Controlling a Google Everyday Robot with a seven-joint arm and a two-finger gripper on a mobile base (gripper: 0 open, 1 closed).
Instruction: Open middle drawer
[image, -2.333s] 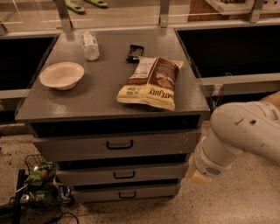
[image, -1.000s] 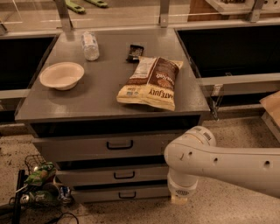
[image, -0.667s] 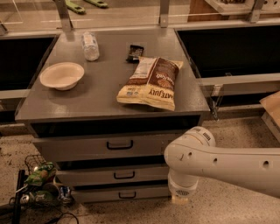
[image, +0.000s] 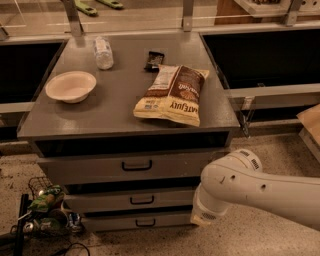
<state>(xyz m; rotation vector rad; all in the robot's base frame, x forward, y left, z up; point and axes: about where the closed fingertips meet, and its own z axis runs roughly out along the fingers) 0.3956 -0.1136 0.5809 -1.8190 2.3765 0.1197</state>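
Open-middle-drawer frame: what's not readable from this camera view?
1. Hand: camera view, visible at the white arm's low tip, beside the drawers' right end, but any contact is unknown.
2. Middle drawer: camera view, right end hidden by the arm; inside hidden by its own front.
3. Dark packet: camera view, label too small to read.
4. Floor clutter: camera view, partly cut off at the bottom-left corner.

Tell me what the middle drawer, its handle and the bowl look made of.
Middle drawer: matte grey panel, likely painted metal or laminate. Handle: black, probably plastic or coated metal. Bowl: dull off-white, paper or foam by its look. Gripper: at the arm's low tip, beside the drawers' right end.
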